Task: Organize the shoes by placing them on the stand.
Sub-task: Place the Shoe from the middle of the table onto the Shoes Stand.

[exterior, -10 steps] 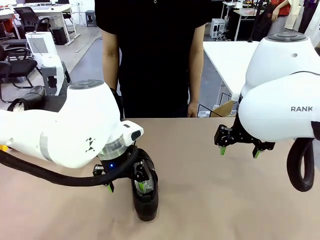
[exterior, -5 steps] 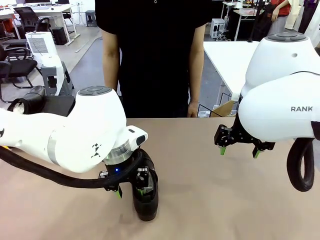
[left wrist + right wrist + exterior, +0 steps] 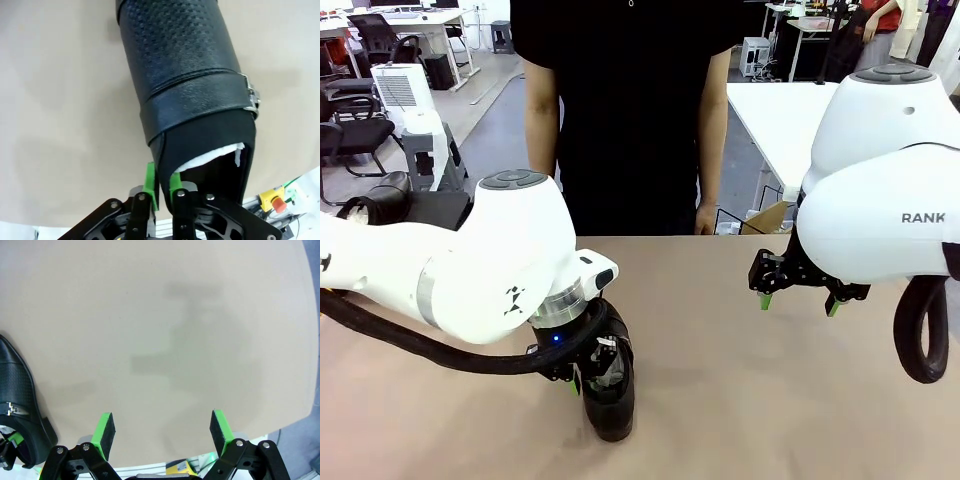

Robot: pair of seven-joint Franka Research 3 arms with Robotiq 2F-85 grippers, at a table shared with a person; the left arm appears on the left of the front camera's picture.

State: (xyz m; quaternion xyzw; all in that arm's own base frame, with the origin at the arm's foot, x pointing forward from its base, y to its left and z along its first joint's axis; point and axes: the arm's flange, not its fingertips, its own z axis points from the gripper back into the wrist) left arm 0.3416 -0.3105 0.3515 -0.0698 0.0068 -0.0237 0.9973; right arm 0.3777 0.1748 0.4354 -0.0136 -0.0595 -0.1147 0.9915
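One glossy black shoe (image 3: 611, 404) stands on the tan table near its front edge, heel toward the camera. White paper shows inside the shoe (image 3: 185, 65), which has a perforated toe and a buckled strap. My left gripper (image 3: 592, 376) reaches down on it from above. Its green pads (image 3: 149, 184) pinch the side wall of the shoe's opening, so my left gripper (image 3: 161, 184) is shut on it. My right gripper (image 3: 798, 303) hangs open above bare table at the right, nothing between its fingers (image 3: 162, 430); the shoe (image 3: 17, 395) lies off to its left. The stand is out of view.
A person in black (image 3: 620, 100) stands at the far edge of the table (image 3: 740, 400), arms down. Bare tabletop spreads between and in front of the two arms. Office chairs and other tables stand farther back.
My left gripper's fingers have come together on the shoe's side wall, and the left arm has shifted slightly right. The right arm has not moved.
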